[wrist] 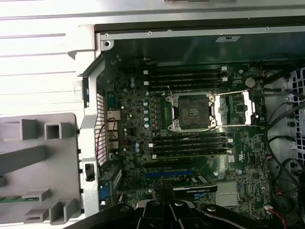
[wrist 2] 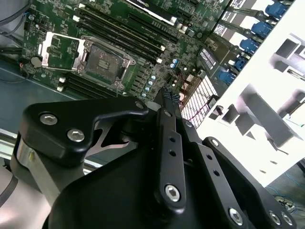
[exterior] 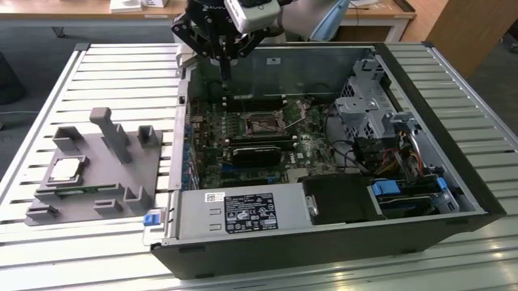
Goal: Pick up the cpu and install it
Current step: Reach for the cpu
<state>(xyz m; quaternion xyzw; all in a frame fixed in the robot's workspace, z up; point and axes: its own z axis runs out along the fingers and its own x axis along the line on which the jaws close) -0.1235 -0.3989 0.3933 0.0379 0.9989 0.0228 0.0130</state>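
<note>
You see the gripper [exterior: 224, 76] hovering over the far edge of the open computer case [exterior: 324, 245] with its jaws pressed together on nothing, while the cpu [exterior: 67, 170] lies flat on the grey fixture tray [exterior: 77, 209] on the counter [exterior: 121, 79], well apart at the exterior view's left.

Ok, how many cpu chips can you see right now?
1: the cpu lies on the grey fixture tray, at the exterior view's left. The socket looks empty.

cpu [exterior: 67, 170] silvery-grey | tray [exterior: 144, 177] grey | motherboard [exterior: 212, 162] green | hand [exterior: 225, 74] black | table [exterior: 121, 77] white slats
</note>
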